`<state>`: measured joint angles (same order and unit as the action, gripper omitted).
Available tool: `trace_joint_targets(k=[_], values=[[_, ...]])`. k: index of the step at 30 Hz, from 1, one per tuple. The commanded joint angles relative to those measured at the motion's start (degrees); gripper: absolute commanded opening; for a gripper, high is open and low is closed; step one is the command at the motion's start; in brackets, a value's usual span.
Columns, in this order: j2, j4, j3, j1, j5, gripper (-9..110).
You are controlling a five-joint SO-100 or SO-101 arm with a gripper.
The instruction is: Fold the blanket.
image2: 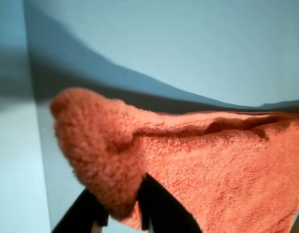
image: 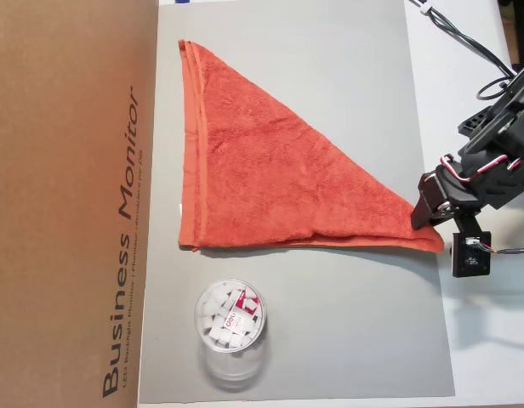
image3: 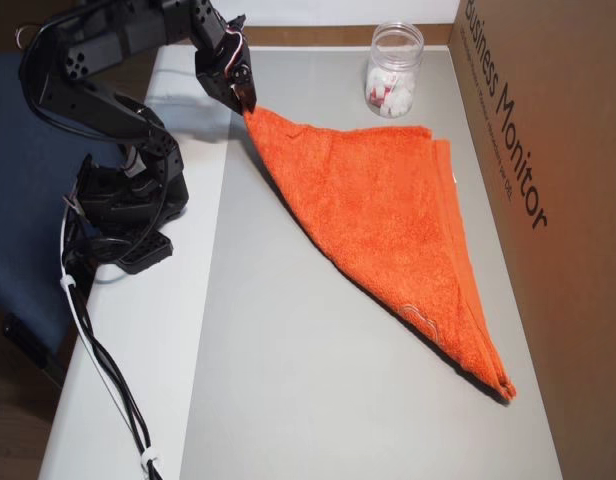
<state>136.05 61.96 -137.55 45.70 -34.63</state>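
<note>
blanket [image: 270, 161] on mat [image: 347, 323], cup [image: 230, 319] beside it

Bright even light; overhead views sharp; wrist view soft, blanket [image2: 198, 165] nr lens blurred, dark shadow behind

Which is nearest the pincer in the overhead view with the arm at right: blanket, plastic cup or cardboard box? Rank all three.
1. Blanket: its right-hand tip sits pinched in the pincer.
2. Plastic cup: lower left of the grey mat, below the blanket.
3. Cardboard box: along the far left edge.
</note>
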Motion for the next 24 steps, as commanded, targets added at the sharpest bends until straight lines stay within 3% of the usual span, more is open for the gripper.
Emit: trace_joint_targets(k=[1, 11, 24], values=[[4.92, 2.81, 0.62, 1.23, -0.44, 0], [15.64, 6.42, 0.62, 5.71, -9.84, 0], [28.21, 6.42, 1.67, 5.71, -10.2, 0]])
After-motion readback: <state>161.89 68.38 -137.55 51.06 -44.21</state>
